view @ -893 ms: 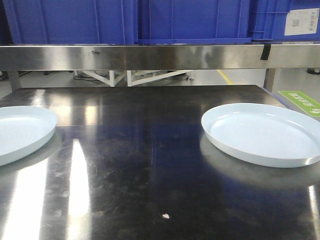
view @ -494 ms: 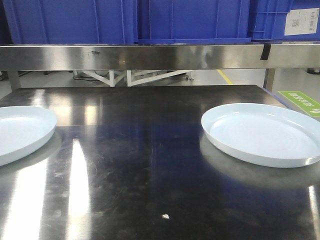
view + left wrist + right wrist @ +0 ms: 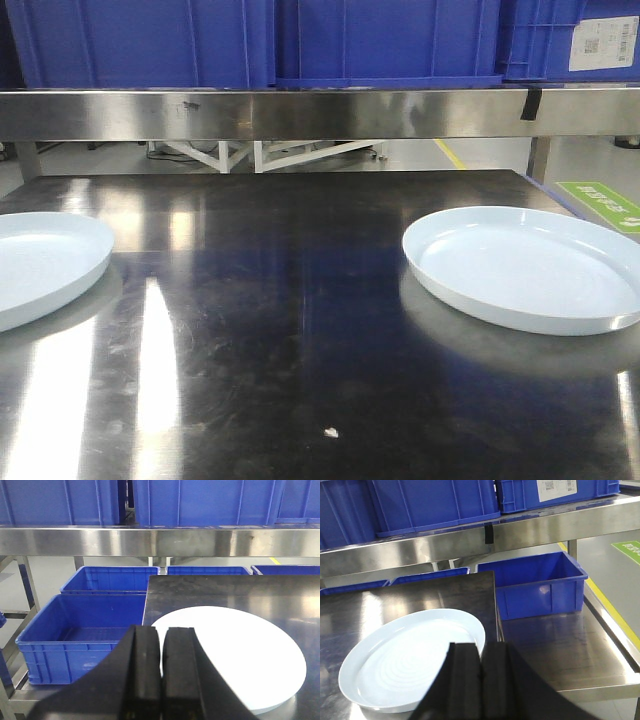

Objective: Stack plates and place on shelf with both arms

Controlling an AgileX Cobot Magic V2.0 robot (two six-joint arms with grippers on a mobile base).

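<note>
Two pale bluish-white plates lie apart on the steel table. The left plate (image 3: 40, 262) is at the table's left edge, cut off by the frame; it also shows in the left wrist view (image 3: 235, 660). The right plate (image 3: 525, 265) is at the right side and shows in the right wrist view (image 3: 412, 657). My left gripper (image 3: 161, 670) is shut and empty, above the left plate's near left rim. My right gripper (image 3: 481, 677) is shut and empty, above the right plate's near right rim. Neither arm shows in the front view.
A steel shelf (image 3: 320, 112) runs across the back above the table, loaded with blue crates (image 3: 380, 40). More blue crates stand left of the table (image 3: 85, 630) and one stands right of it (image 3: 540, 582). A small white speck (image 3: 330, 432) lies on the table near the front.
</note>
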